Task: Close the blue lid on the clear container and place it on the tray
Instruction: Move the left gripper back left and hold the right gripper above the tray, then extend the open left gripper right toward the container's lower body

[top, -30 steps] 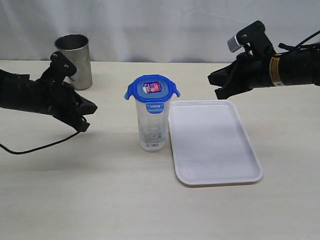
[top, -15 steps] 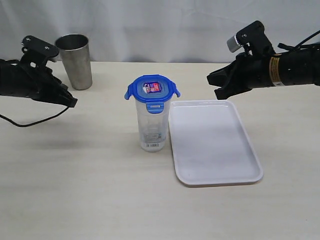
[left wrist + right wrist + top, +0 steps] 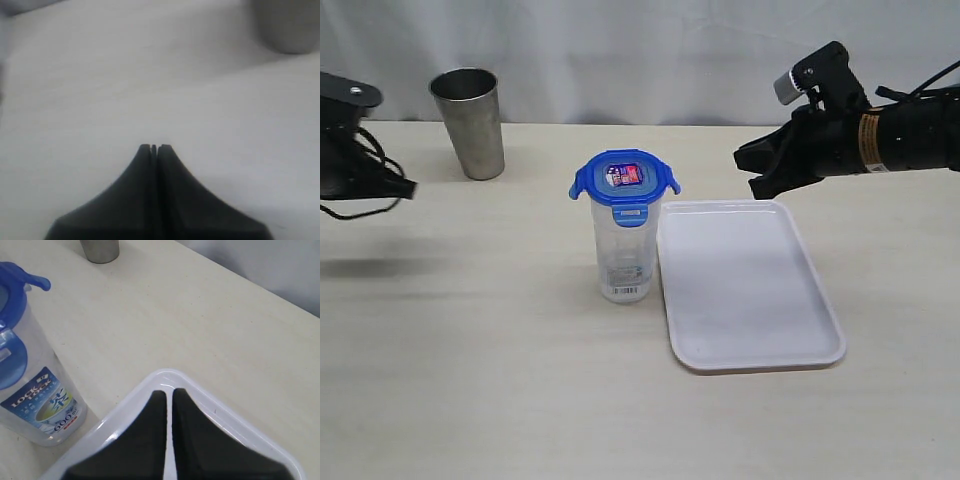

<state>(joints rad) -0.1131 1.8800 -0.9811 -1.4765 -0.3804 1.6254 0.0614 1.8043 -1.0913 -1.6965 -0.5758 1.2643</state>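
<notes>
The clear container stands upright mid-table, just left of the white tray. The blue lid sits on its mouth, sticker up; the front flap hangs down and the side flaps stick out. My left gripper is shut and empty at the far left edge, far from the container; its wrist view shows the gripper over bare table. My right gripper hovers shut and empty over the tray's far corner. Its wrist view shows the gripper, the tray, the container and the lid.
A grey steel cup stands at the back left, between my left gripper and the container; it also shows blurred as the cup and the cup. A white curtain backs the table.
My left arm has pulled back leftward and upward, away from the container, to the left edge of the view. The right arm, container, lid and tray have not moved.
</notes>
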